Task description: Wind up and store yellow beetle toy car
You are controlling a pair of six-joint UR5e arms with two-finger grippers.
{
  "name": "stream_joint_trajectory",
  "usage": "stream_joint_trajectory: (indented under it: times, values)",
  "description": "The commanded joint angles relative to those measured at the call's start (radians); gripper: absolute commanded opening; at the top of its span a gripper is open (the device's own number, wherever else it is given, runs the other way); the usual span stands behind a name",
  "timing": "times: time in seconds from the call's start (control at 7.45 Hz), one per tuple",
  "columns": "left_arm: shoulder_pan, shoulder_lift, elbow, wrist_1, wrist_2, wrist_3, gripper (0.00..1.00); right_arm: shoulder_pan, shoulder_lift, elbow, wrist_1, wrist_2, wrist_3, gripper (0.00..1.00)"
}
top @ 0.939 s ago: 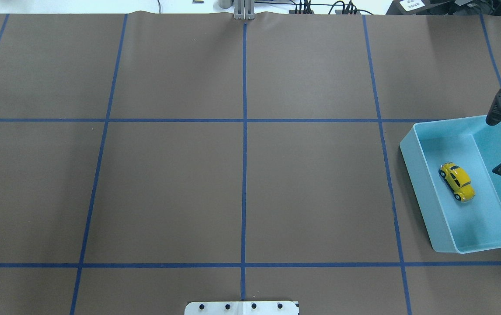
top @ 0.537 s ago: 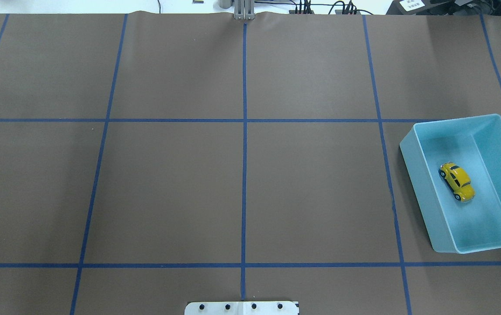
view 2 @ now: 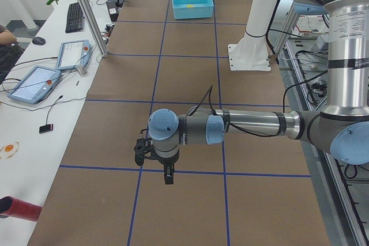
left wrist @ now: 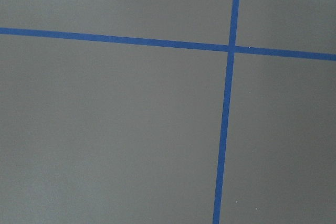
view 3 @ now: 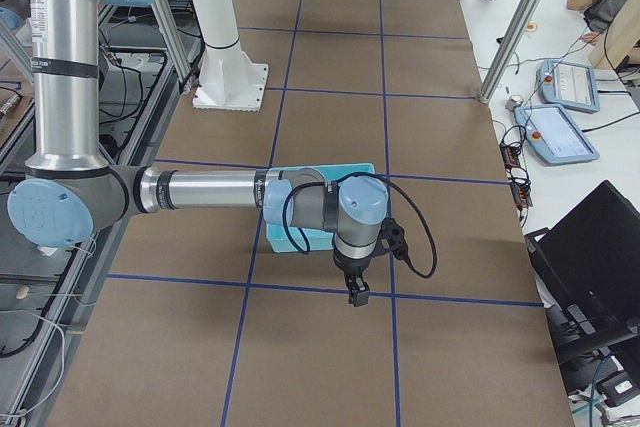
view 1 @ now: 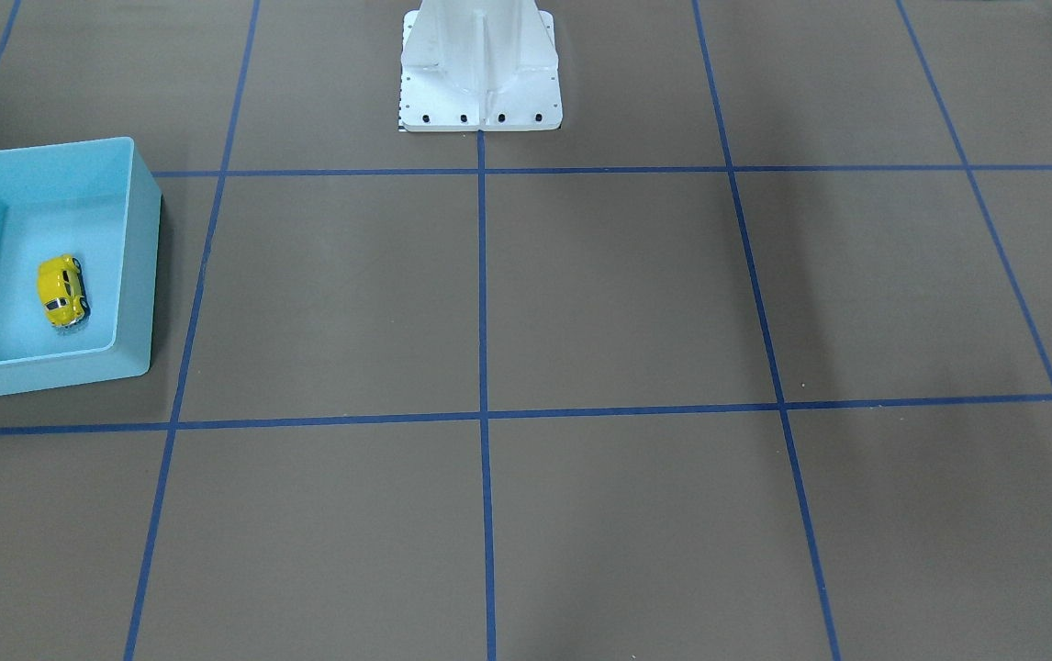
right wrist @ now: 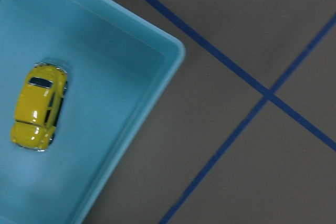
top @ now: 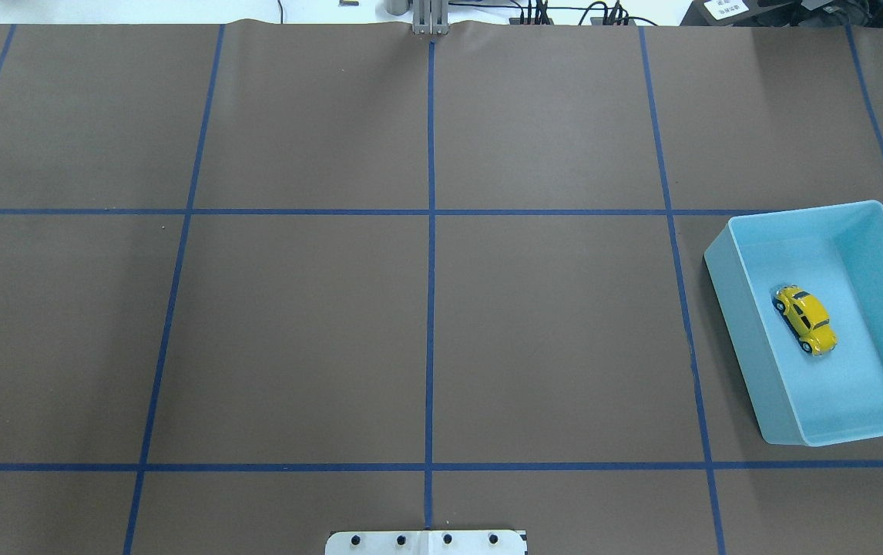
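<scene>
- Brown paper table (top: 295, 331) shows no right gripper (view 3: 356, 292) overhead now; it has left the light blue bin (top: 753, 347). Its jaws, and those of the left gripper (view 2: 168, 175), cannot be judged.
- The yellow beetle toy car (top: 805, 320) sits inside the bin, long axis diagonal, nose unclear.
- Blue tape lines (top: 430, 308) grid the paper; a white desk (view 2: 55, 33) runs alongside.

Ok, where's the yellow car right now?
In the overhead view, the car sits inside the blue bin at the table's right edge.

The left gripper (view 2: 168, 177) and the right gripper (view 3: 356, 293) point straight down; jaws' state unclear.
</scene>
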Motion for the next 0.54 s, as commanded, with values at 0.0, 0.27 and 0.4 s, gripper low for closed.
stream_joint_trajectory:
  times: [0.0,0.27,0.4]
  values:
    - [0.0,0.001,0.0,0.0,0.0,0.0,1.0,0.024,0.005,0.0,0.006,0.003,0.355,0.99]
    - [0.0,0.001,0.0,0.0,0.0,0.0,1.0,0.024,0.005,0.003,0.022,0.03,0.487,1.0]
    - [0.0,0.001,0.0,0.0,0.0,0.0,1.0,0.024,-0.011,-0.008,0.08,0.032,0.489,1.0]
